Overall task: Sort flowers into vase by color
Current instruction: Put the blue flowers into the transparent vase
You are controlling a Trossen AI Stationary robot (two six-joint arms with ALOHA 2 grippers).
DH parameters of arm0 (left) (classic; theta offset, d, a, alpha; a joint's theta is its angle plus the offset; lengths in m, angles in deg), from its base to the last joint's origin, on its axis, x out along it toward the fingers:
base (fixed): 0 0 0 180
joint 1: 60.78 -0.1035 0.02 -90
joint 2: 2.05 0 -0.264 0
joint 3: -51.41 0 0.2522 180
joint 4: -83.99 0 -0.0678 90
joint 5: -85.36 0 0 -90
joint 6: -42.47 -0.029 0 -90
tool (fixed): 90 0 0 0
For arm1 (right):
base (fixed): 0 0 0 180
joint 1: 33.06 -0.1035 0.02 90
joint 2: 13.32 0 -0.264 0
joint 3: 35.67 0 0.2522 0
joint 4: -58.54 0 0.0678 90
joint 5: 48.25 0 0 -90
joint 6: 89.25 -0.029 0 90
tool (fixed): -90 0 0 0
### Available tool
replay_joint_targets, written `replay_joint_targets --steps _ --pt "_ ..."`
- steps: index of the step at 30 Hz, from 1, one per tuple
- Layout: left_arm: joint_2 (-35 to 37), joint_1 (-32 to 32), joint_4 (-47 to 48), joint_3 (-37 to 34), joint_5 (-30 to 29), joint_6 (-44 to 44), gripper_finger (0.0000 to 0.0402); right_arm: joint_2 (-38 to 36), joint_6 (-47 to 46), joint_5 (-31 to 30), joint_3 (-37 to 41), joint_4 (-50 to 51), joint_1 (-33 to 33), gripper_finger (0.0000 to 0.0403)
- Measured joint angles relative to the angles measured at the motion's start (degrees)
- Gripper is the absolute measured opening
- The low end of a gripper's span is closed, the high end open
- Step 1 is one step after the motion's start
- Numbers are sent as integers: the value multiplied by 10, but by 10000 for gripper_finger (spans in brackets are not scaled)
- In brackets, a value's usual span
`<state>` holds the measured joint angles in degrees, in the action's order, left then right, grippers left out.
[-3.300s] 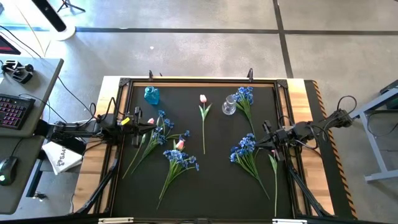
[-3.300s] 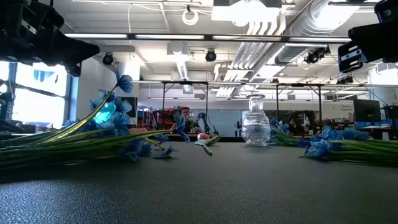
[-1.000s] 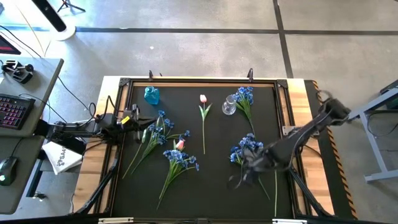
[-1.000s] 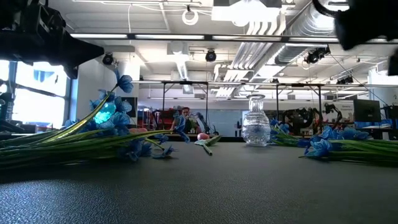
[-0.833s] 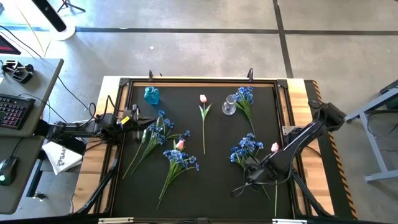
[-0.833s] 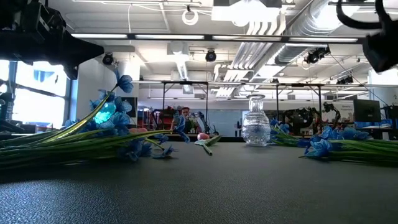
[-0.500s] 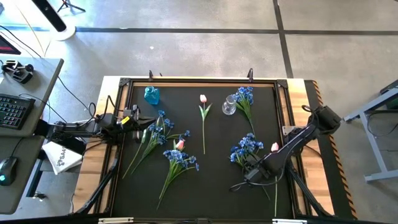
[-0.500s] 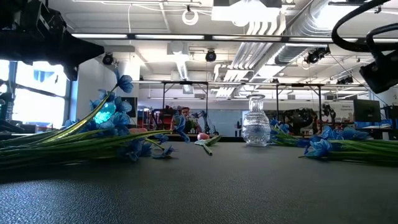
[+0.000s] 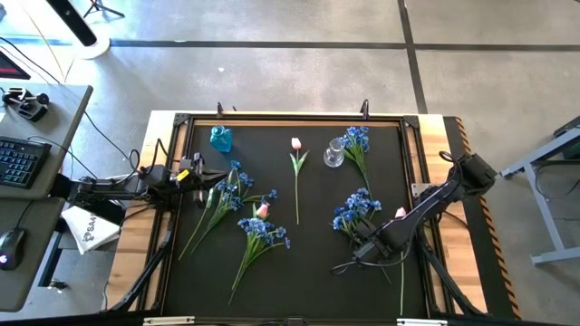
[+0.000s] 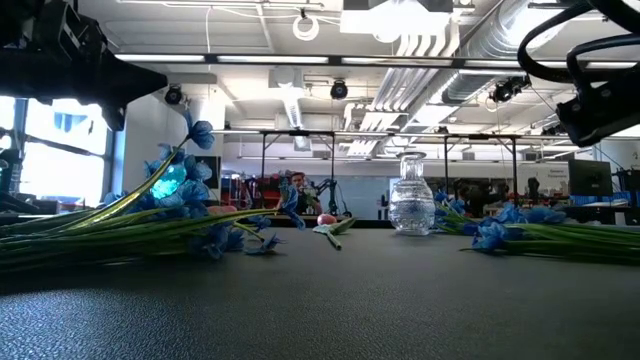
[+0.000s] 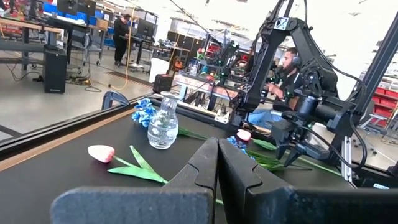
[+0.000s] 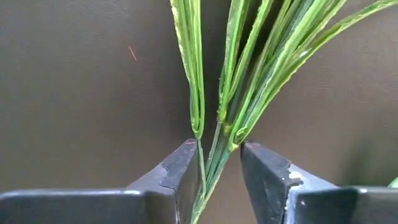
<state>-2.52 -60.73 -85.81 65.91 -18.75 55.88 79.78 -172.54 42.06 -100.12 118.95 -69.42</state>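
Observation:
My right gripper [image 9: 362, 254] [image 12: 217, 152] points down at the table's right half, its fingers closed in on the green stems of a blue flower bunch [image 9: 355, 210] [image 10: 490, 235] that lies flat on the black mat. Beside that bunch lies a pink tulip [image 9: 400, 214]. A clear glass vase [image 9: 333, 154] [image 10: 411, 205] stands upright at the far middle and a blue vase [image 9: 221, 139] at the far left. My left gripper [image 9: 201, 175] [image 11: 217, 162] is shut on nothing and hovers level at the left edge. My right gripper pinches the bunch's stems [image 12: 214, 124] between its two fingers, at the part where the narrow leaves fork off, toward the bare end. The fingers come from above, pointing down, and lie across the stems. The bunch lies on the mat, blossoms toward the far side.
More flowers lie on the mat: a pink tulip [image 9: 295, 145] at the far middle, blue bunches [image 9: 234, 186] [image 9: 263, 231] with a pink tulip [image 9: 262, 210] at the left, and a blue bunch [image 9: 356, 138] beside the clear vase. A raised frame [image 9: 290, 116] rims the mat.
My right gripper has sunk toward the mat onto the stems of the blue bunch. The bunch's blossom end has slid a little toward the table's left and far side; its stems stay on the mat.

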Motion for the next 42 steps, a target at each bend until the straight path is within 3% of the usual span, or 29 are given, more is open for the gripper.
replay_joint_targets --steps 5,14,18,24,33,38,42 --pt "0 0 7 0 0 0 0 0 8 -1 0 -6 0 131" --pt "0 0 8 0 0 0 0 0 0 -56 0 -20 0 228" --pt "0 0 8 0 0 1 0 6 -3 -68 0 -24 6 233" --pt "0 0 8 0 0 1 0 30 18 -63 -2 -31 11 180" --pt "0 0 8 0 0 12 0 8 47 -81 2 -49 -4 14" --pt "0 5 8 0 0 15 0 -34 97 -200 2 -147 -35 22" --pt "0 14 8 0 0 15 0 -56 242 -385 2 -280 -57 6"
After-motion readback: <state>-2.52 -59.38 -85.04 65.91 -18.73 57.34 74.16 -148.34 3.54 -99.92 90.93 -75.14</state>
